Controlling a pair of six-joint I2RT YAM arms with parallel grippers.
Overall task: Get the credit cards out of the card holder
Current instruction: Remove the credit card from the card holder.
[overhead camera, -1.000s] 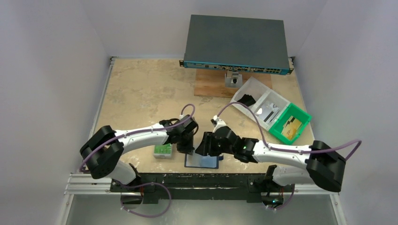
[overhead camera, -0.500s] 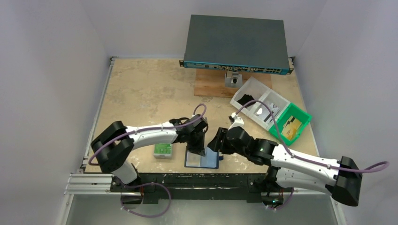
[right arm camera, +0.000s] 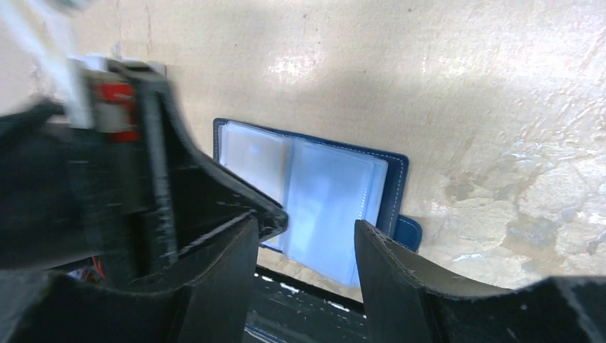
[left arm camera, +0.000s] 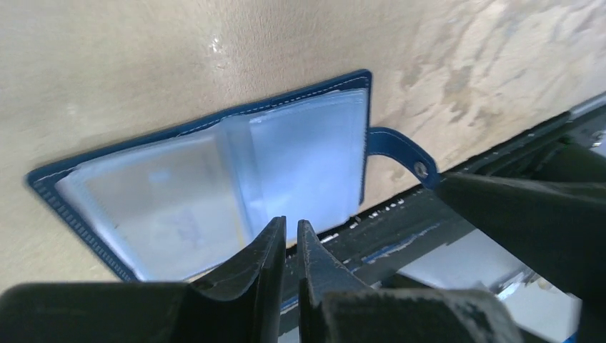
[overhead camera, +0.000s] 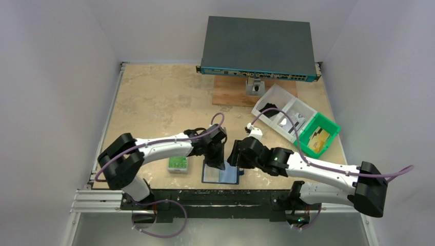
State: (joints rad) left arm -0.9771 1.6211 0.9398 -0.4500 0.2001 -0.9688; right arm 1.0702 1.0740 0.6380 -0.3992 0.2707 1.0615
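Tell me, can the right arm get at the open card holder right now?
Probably yes. The card holder lies open and flat, and the right gripper hangs above it with jaws apart. Only the left gripper, nearly closed over one page, crowds it.

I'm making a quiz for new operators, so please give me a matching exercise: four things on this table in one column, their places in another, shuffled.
Things:
1. card holder
2. green bin
3. large grey box
4. small green-topped case

Places:
A. far edge of the table
B. right side
C. near edge, lying open
D. just left of the card holder

Pairs: 1-C, 2-B, 3-A, 4-D
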